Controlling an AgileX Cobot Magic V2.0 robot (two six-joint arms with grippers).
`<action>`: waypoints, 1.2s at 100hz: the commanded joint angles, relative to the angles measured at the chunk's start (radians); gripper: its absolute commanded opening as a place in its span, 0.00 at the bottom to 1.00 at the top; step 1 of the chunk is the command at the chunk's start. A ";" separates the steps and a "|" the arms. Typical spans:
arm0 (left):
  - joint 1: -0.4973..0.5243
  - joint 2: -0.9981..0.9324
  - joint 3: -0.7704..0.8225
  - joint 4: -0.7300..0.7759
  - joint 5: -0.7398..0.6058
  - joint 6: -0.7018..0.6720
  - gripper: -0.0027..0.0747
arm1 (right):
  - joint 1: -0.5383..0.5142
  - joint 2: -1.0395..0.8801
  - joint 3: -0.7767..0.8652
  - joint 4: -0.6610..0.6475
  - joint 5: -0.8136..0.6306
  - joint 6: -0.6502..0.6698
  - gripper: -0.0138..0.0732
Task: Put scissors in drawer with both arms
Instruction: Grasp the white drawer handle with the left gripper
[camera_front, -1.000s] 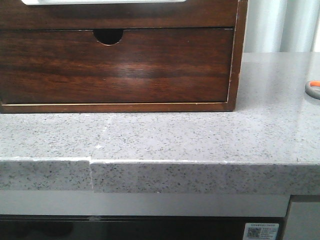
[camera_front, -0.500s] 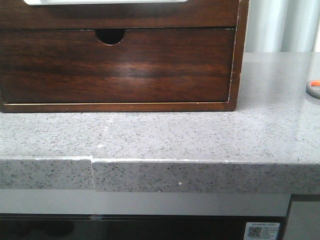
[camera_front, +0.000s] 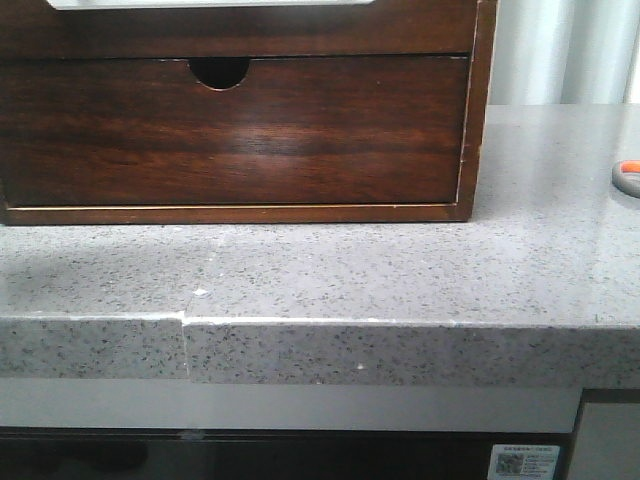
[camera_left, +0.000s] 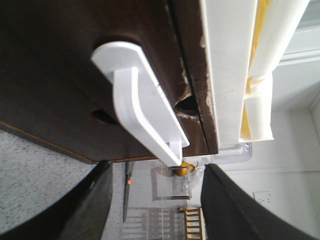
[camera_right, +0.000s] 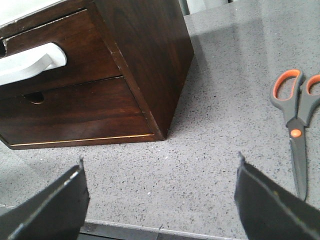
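Currently both grippers' jaws gape empty; the glossy dark-brown wooden drawer (camera_front: 235, 130) sits shut, so the grey, orange-accented scissors (camera_right: 295, 117), far right, risk arriving early.

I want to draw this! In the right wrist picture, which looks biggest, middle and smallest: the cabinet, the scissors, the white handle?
1. Cabinet, biggest by far.
2. Scissors.
3. White handle, only partly showing, so its rank against the scissors is unsure.

Even indoor light; soft glare on the drawer (camera_front: 270, 140) front, jaws blurred.
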 joint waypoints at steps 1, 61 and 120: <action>-0.033 0.029 -0.065 -0.076 0.034 0.015 0.50 | -0.003 0.019 -0.036 -0.002 -0.057 -0.012 0.79; -0.118 0.238 -0.154 -0.107 -0.020 0.052 0.14 | -0.003 0.019 -0.036 -0.002 -0.036 -0.012 0.79; -0.386 -0.012 -0.056 -0.107 -0.216 0.063 0.01 | -0.003 0.019 -0.036 -0.002 -0.039 -0.012 0.79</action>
